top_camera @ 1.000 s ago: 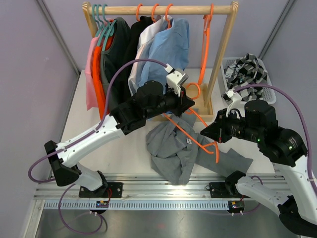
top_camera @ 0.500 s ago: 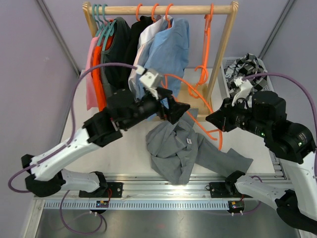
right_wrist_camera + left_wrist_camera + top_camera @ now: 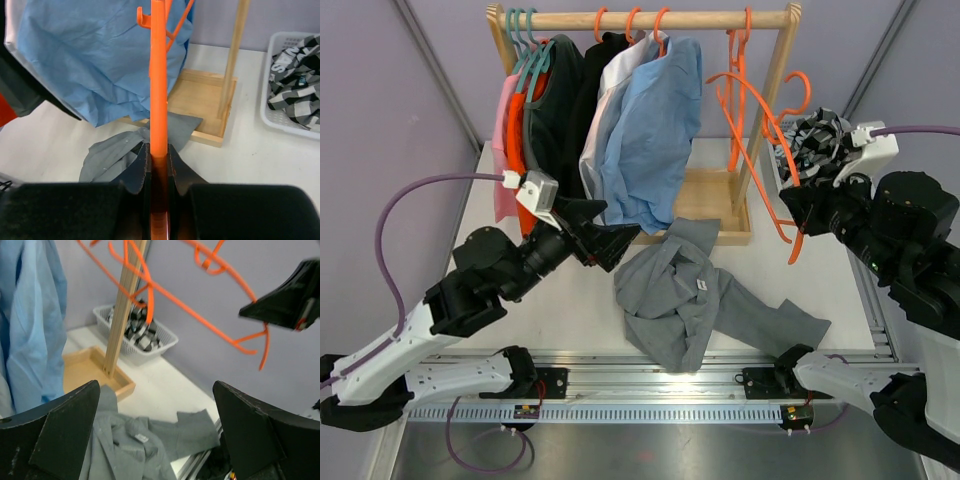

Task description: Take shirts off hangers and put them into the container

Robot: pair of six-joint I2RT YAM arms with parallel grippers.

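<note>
My right gripper is shut on the bar of an orange hanger and holds it up in the air beside the rack's right post. The hanger carries no shirt. A grey shirt lies crumpled on the table in front of the rack base. Left of that shirt and above the table, my left gripper stands open with nothing between its fingers. The white latticed container stands at the right with a black-and-white plaid shirt in it. A light blue shirt hangs on the rack.
The wooden rack spans the back, with its flat wooden base on the table. Pink, orange, dark and white shirts hang on teal and orange hangers at its left. Another bare orange hanger hangs near the right post.
My left gripper opened, let go of the hanger and drew back to the left. My right gripper lifted the hanger up and to the right, clear of the grey shirt.
</note>
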